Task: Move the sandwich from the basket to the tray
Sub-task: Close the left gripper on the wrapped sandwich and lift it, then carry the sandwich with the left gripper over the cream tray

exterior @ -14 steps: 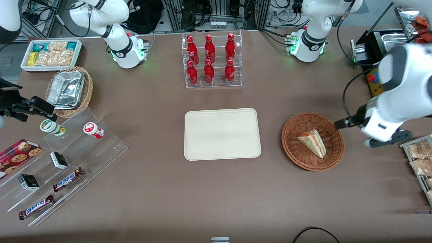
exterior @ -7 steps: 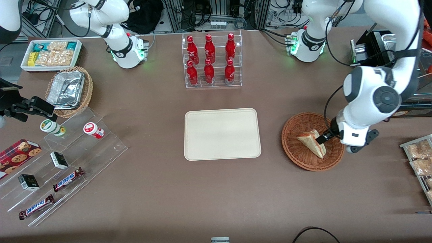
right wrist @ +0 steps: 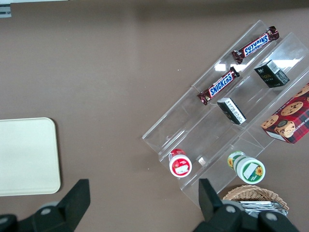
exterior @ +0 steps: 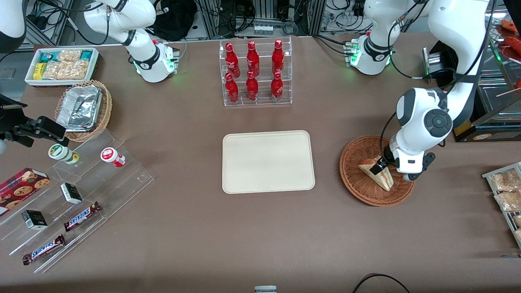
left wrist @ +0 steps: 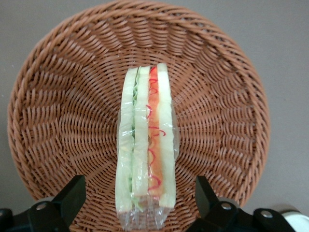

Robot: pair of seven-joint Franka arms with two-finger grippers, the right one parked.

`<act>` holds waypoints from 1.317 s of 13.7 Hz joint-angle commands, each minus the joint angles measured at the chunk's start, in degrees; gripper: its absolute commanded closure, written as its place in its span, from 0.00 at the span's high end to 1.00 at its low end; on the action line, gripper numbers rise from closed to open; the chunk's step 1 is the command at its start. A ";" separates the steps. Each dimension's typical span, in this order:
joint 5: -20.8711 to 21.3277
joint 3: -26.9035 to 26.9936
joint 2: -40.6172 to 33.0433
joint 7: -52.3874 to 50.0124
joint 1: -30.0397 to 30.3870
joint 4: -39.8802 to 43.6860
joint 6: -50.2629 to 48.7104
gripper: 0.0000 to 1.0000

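Note:
The sandwich (exterior: 376,175), a wrapped wedge of white bread with green and pink-red filling, lies in the round reddish-brown basket (exterior: 352,188) toward the working arm's end of the table. My left gripper (exterior: 382,165) hangs just above the sandwich, inside the basket's rim. In the left wrist view the gripper (left wrist: 139,199) is open. Its two black fingers (left wrist: 72,197) stand on either side of the sandwich (left wrist: 145,145), with a gap on each side, over the basket (left wrist: 58,121). The cream tray (exterior: 268,160) lies flat and bare at mid-table, beside the basket. One end of the tray (right wrist: 26,154) shows in the right wrist view.
A clear rack of red bottles (exterior: 256,73) stands farther from the front camera than the tray. A wire rack of snack packets (exterior: 504,191) sits at the working arm's table edge. A stepped acrylic display (exterior: 73,191), a foil-tray basket (exterior: 83,108) and a white bin (exterior: 61,65) lie toward the parked arm's end.
The left arm has swung in from beside the basket. Its gripper has come over the sandwich and lowered toward it. The sandwich has not moved.

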 commanded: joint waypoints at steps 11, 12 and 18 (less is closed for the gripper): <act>-0.06 -0.28 0.23 -3.65 0.02 5.89 -5.58 0.12; 0.02 -0.20 -0.14 -3.39 -0.07 9.22 -11.37 0.12; 0.46 -0.28 -0.05 -3.21 -8.13 26.30 -31.82 0.12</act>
